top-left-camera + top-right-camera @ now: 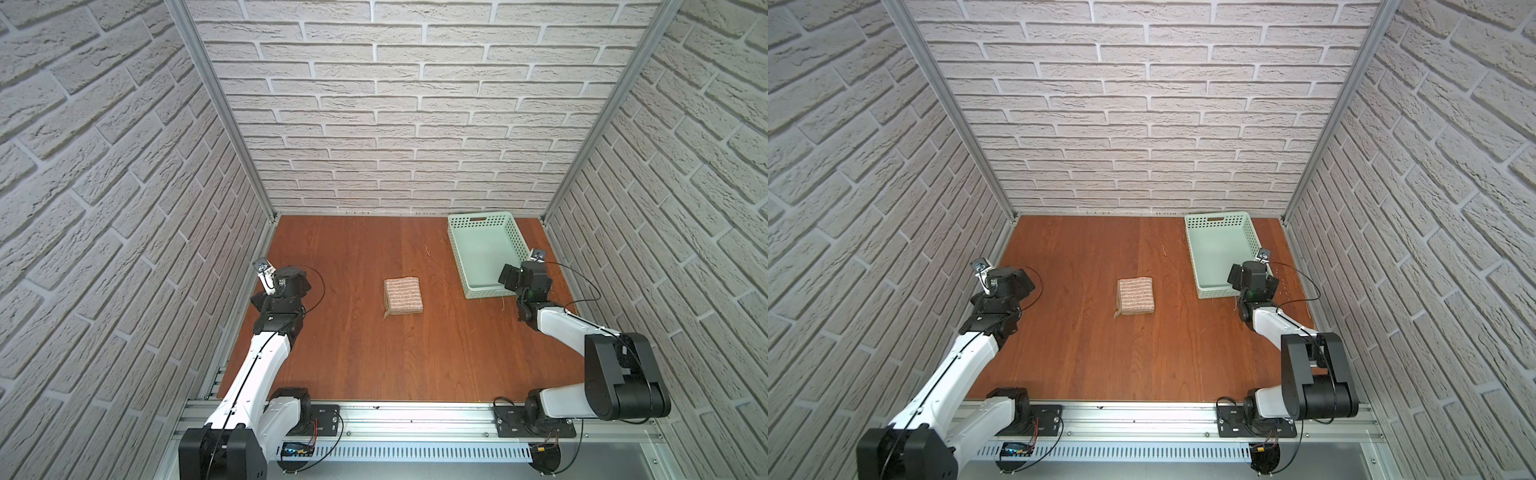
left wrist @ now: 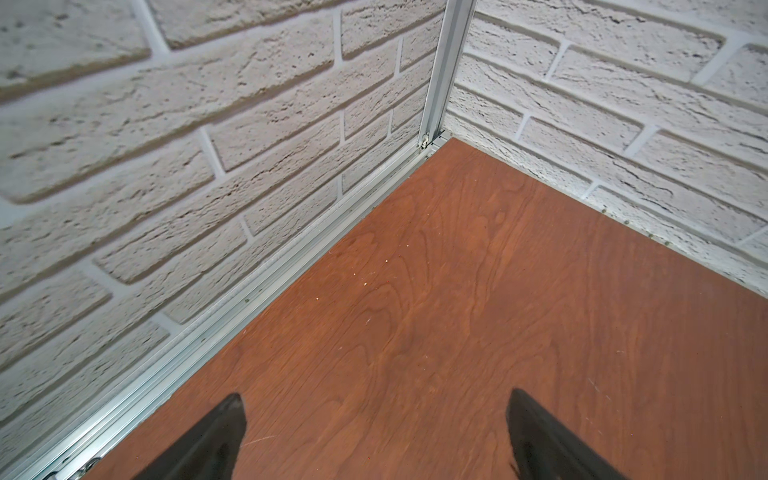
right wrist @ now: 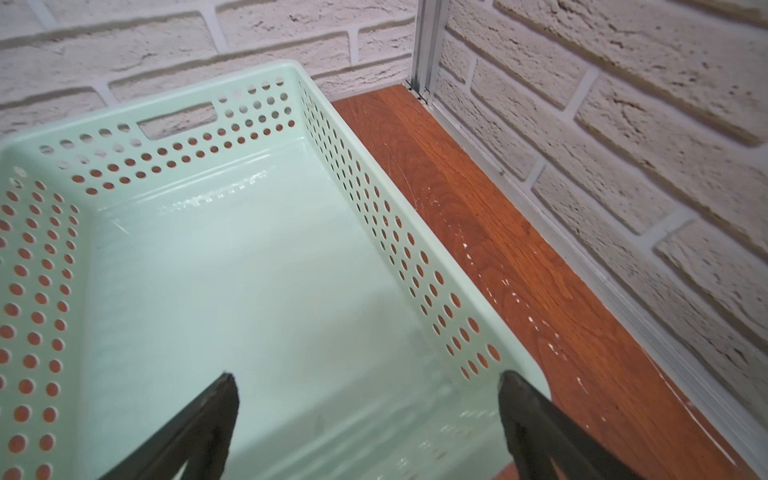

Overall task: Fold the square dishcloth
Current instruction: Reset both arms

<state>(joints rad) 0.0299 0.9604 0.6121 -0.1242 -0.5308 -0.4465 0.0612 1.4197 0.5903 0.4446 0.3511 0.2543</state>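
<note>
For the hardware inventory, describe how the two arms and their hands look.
The left arm and right arm have white link shells, black joint housings and thin black cables. The left hand and right hand each end in two dark tapered fingers.

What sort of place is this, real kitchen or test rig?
Probably a lab test cell: brick-print panels in an aluminium frame, two robot arms bolted to a rail, and a wood-look tabletop.

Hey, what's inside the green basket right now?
Nothing: the basket floor looks bare in the right wrist view. The open right tool hangs over its near end, and its fingers cover small patches of floor there.
</note>
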